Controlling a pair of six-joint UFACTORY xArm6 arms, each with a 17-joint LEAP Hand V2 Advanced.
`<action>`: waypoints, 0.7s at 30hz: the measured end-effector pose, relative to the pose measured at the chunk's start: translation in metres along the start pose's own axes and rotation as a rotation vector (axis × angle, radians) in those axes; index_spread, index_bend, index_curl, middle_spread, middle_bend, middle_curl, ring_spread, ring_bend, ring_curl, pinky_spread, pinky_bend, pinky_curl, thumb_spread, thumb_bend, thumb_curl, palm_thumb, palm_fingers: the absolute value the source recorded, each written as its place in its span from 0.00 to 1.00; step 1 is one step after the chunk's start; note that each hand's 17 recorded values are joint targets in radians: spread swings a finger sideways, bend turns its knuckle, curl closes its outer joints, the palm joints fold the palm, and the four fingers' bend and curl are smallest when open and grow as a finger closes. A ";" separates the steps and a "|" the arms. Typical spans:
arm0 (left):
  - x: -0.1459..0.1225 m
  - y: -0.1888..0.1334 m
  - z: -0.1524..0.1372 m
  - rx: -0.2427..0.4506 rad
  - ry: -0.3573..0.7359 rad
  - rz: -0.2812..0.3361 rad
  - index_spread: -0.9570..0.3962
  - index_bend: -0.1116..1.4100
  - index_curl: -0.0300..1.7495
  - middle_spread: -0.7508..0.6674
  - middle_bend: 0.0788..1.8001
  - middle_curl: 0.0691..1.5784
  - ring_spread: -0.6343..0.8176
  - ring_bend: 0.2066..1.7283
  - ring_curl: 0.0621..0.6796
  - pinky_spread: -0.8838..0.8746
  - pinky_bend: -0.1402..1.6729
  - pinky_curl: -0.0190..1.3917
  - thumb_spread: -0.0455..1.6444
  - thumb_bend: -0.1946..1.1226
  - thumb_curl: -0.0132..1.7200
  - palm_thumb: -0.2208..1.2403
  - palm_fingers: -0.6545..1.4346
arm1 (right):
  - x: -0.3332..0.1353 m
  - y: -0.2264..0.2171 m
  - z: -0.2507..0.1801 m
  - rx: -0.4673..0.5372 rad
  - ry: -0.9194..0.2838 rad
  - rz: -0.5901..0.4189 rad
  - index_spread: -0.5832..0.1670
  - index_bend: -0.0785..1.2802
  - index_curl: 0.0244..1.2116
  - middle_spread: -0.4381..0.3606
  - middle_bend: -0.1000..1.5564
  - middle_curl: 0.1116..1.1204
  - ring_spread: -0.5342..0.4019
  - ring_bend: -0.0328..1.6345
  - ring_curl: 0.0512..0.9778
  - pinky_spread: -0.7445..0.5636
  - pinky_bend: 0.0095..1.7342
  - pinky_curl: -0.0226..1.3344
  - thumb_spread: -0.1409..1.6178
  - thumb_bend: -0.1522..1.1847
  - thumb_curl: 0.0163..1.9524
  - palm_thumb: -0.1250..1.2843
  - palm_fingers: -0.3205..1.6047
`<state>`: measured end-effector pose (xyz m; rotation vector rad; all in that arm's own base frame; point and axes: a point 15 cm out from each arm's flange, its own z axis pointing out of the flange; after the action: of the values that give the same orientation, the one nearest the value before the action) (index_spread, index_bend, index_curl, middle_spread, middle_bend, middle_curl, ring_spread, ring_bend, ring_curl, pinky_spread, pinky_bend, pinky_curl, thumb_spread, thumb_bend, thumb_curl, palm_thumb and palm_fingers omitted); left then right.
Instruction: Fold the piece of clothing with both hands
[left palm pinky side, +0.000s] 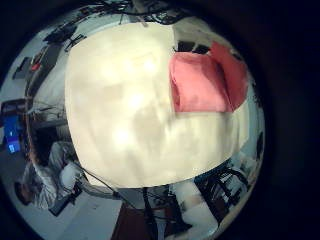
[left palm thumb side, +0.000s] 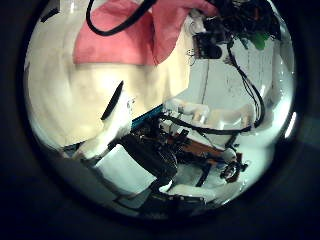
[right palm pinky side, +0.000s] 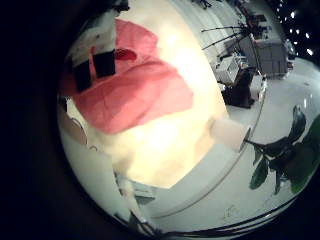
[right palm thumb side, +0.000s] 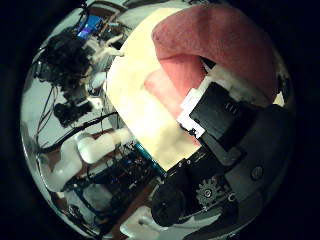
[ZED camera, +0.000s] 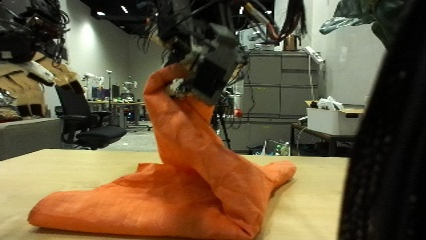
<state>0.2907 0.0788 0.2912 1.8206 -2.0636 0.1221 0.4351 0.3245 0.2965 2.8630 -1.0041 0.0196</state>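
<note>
— On the desk (ZED camera: 80, 165) at lower centre, what lies nearest?

— An orange piece of clothing (ZED camera: 173, 195), bunched in folds, one part drawn up in a tall peak.

— What holds that peak?

— A hand (ZED camera: 200, 68) at upper centre, fingers curled onto the cloth's top. It is my right hand.

— And the other hand?

— It holds nothing.

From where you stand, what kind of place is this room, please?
Probably a robotics lab or workshop. Behind the pale wooden table with the orange cloth garment stand a black office chair, tall grey metal cabinets and a cardboard box.
</note>
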 end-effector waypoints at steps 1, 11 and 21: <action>0.004 -0.001 0.001 -0.004 0.007 -0.001 0.61 0.19 0.22 0.57 0.06 0.16 0.60 0.20 0.24 0.59 0.28 0.25 0.71 0.14 0.19 0.54 0.40 | -0.011 -0.008 0.008 -0.001 0.002 -0.016 0.47 0.85 0.74 0.41 0.85 0.67 0.35 0.83 0.71 0.39 0.75 0.53 0.61 0.16 0.56 0.82 0.75; 0.039 -0.018 -0.007 0.034 -0.050 -0.054 0.60 0.20 0.23 0.57 0.06 0.16 0.60 0.19 0.23 0.59 0.26 0.24 0.71 0.14 0.20 0.58 0.41 | -0.048 -0.049 0.043 0.033 0.014 -0.039 0.46 0.83 0.72 0.40 0.83 0.63 0.35 0.82 0.67 0.34 0.71 0.51 0.64 0.08 0.54 0.71 0.77; 0.036 -0.004 -0.024 0.102 -0.059 -0.104 0.60 0.20 0.23 0.56 0.06 0.16 0.59 0.18 0.22 0.59 0.25 0.24 0.70 0.14 0.21 0.61 0.42 | -0.046 -0.032 0.054 -0.041 -0.004 -0.024 0.30 0.52 0.63 0.31 0.64 0.51 0.22 0.71 0.54 0.15 0.64 0.42 0.68 0.10 0.46 0.71 0.50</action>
<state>0.2972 0.0522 0.3246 2.0108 -2.0311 0.1502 0.4174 0.3721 0.2372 2.8388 -0.9593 -0.0079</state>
